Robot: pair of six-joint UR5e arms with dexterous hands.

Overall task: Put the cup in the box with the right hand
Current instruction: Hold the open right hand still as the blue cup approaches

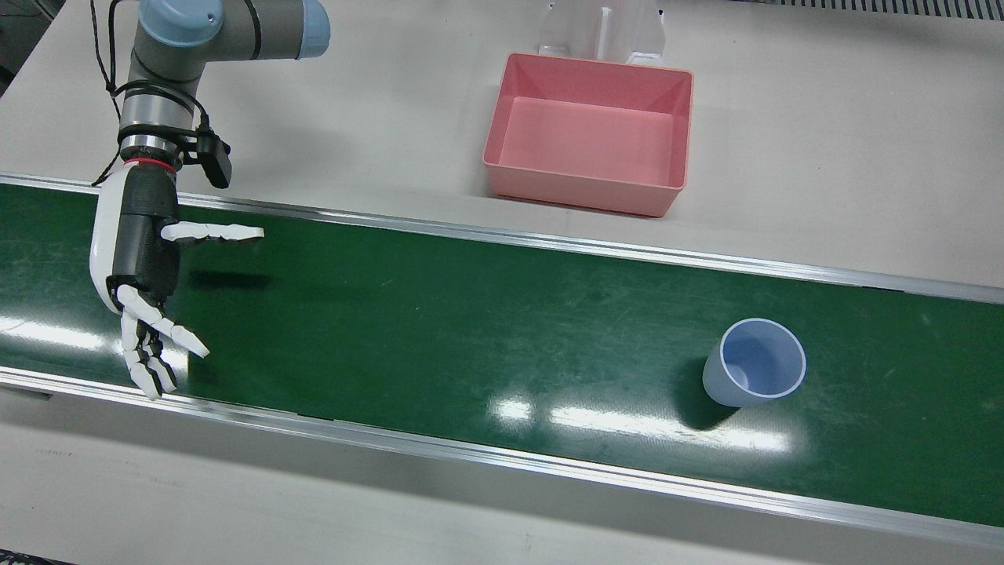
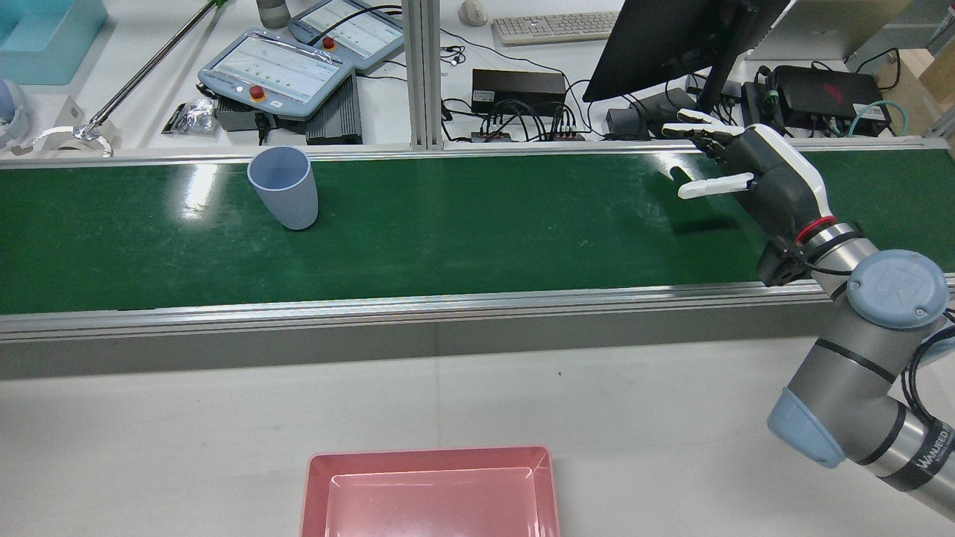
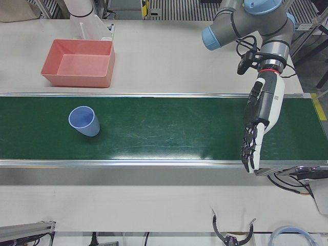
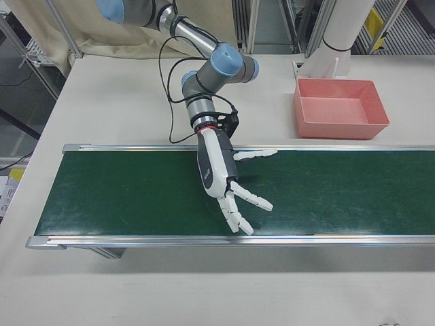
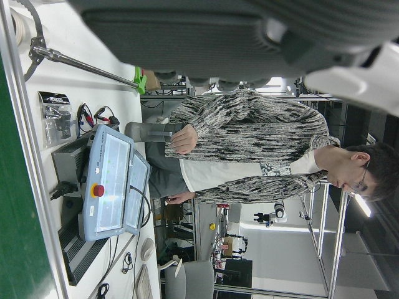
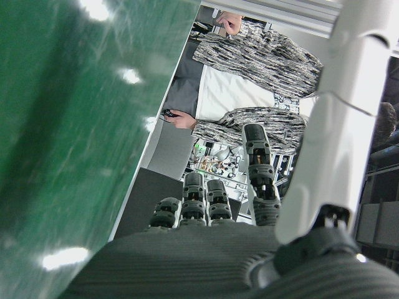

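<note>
The right hand hangs over one end of the green belt, palm side-on, fingers spread wide toward the belt's far rail and thumb stuck out sideways, gripping nothing. The cup stands upright and empty, well apart from it toward the belt's other end. The pink box sits empty on the white table beside the belt. Of the left hand only a dark blur shows in its own camera, so I can't tell its pose.
</note>
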